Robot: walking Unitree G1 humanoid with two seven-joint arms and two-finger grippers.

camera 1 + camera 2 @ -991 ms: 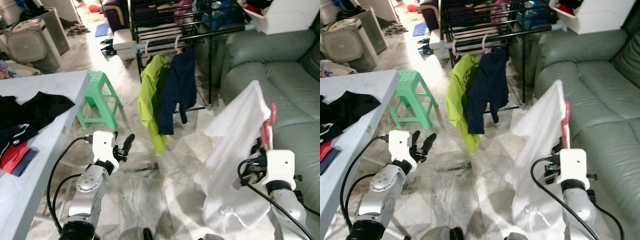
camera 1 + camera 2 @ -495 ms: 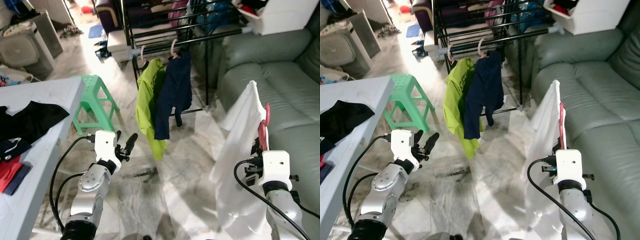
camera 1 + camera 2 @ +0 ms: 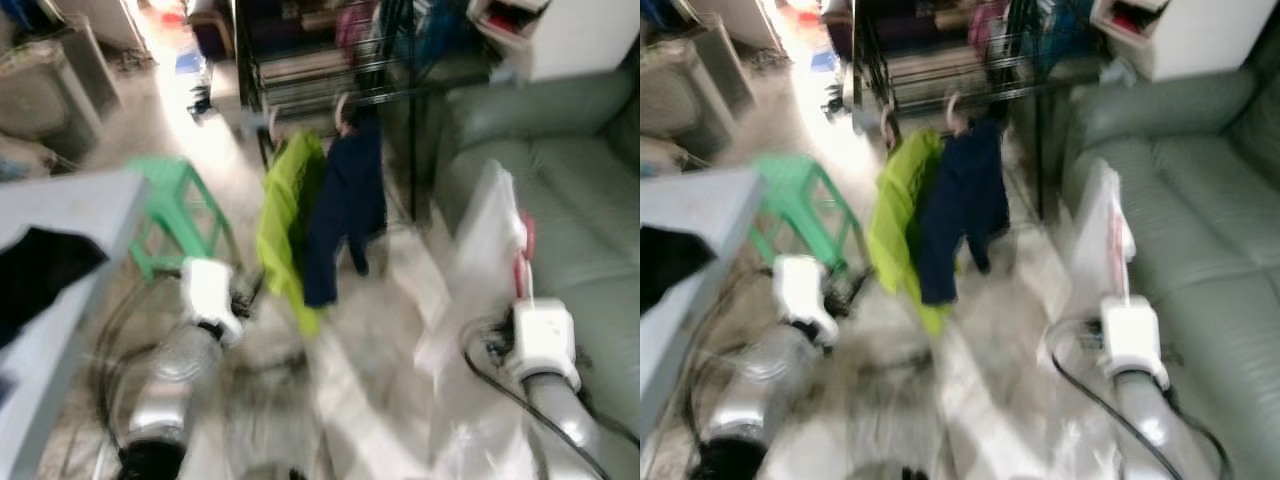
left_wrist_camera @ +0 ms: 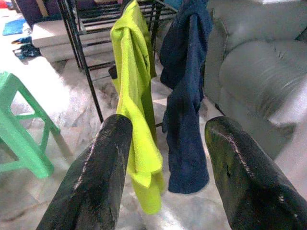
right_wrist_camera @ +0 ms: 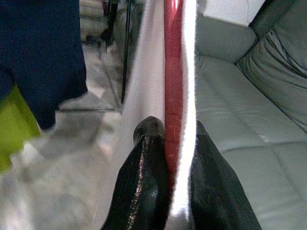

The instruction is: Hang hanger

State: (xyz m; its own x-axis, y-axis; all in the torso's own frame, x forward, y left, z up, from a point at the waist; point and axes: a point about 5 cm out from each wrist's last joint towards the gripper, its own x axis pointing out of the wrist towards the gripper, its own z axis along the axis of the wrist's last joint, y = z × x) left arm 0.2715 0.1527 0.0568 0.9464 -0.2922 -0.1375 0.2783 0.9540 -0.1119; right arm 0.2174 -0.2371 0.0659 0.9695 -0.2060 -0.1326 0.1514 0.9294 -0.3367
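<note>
My right tool (image 5: 169, 139) is clamped on the red hanger (image 5: 173, 72) with its white shirt (image 3: 480, 260), held up beside the sofa (image 3: 580, 190). My left tool (image 4: 165, 143) is spread wide and empty, pointing at the rack (image 4: 81, 43) with its green shirt (image 4: 134, 96) and navy shirt (image 4: 184, 110).

Glossy black fingers (image 5: 144, 182) of the right gripper (image 5: 173, 143) pinch a smooth red plastic hanger (image 5: 173, 72) wrapped in thin white cloth (image 5: 148, 72), and the left gripper (image 4: 168, 158) shows the same shiny black finish, lightly scuffed. Soft matt cloth on the lime shirt (image 4: 136, 96) and navy shirt (image 4: 184, 96), hung from a thin black metal rack (image 4: 81, 52). Grey-green sofa (image 5: 249, 120) looks like smooth leather with a dull sheen, the green stool (image 4: 19, 129) is plain plastic, and the floor (image 4: 72, 110) is polished marble.
</note>
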